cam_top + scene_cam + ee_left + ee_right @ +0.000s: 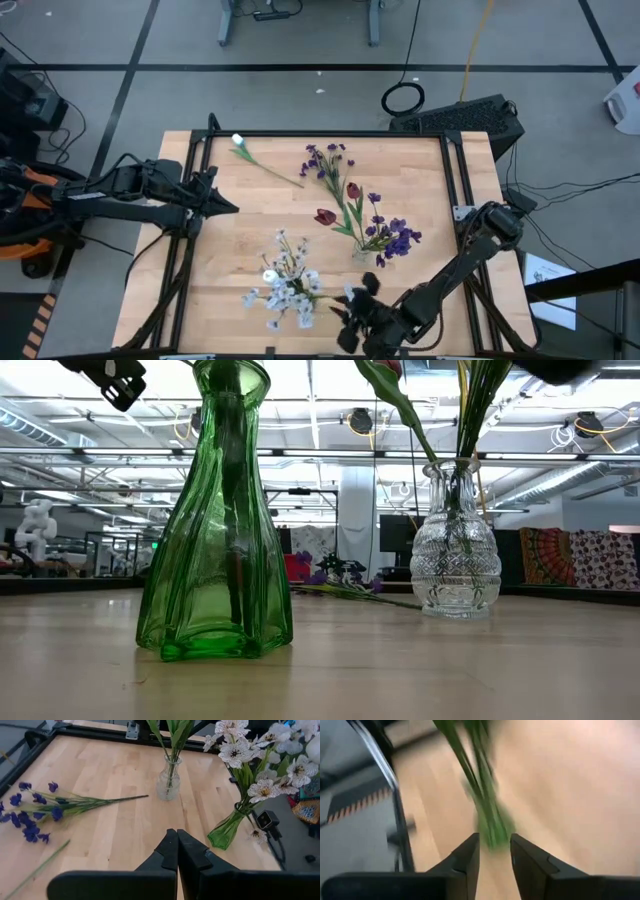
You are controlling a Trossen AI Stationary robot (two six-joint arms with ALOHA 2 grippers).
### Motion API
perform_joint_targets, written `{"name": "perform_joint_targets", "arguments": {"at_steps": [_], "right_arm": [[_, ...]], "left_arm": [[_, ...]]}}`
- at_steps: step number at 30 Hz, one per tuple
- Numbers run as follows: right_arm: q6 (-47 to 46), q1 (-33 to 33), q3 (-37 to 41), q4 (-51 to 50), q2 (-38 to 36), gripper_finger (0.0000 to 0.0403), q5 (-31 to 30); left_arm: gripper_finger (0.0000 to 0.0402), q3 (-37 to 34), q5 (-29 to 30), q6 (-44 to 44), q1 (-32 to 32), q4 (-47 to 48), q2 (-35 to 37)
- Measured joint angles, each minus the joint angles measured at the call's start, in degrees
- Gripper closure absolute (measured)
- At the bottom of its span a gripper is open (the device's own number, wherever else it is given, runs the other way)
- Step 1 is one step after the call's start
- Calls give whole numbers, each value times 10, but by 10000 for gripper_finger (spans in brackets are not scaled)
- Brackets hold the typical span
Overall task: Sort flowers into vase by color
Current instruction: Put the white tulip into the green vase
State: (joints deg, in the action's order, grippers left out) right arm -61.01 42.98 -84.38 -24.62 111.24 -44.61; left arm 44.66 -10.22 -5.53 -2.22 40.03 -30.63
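— Table (250, 240)?
— Wooden. White flowers (285, 285) stood in the green vase (226, 832) at six o'clock; purple flowers (325, 160) lay at twelve.
— Your grippers?
— My right gripper (494, 851) hung parted by the green vase, holding nothing; my left gripper (176, 851) closed at nine o'clock.

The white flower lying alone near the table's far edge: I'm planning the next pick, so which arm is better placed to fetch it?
Probably the left. The left gripper, shut, waits at the table's left side, fairly near the white flower. The right gripper is at the near edge by the green vase.
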Motion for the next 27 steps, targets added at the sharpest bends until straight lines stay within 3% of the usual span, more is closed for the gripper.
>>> {"name": "perform_joint_targets", "arguments": {"at_steps": [5,10,16,20,24,27], "right_arm": [[-275,13,0,-178,-3,334,190],[-406,48,0,-284,-4,363,303],[-465,89,0,-408,-4,398,359],[-491,104,3,-459,-21,402,358],[-494,108,66,-442,-77,402,354],[-493,108,168,-360,-147,402,351]], "left_arm": [[400,0,33,-75,0,0,0],[400,0,126,-242,0,0,0],[390,0,197,-317,0,0,-24],[341,0,242,-343,0,0,-63],[277,0,313,-378,0,0,-109],[245,0,344,-398,0,-1,-138]]}}
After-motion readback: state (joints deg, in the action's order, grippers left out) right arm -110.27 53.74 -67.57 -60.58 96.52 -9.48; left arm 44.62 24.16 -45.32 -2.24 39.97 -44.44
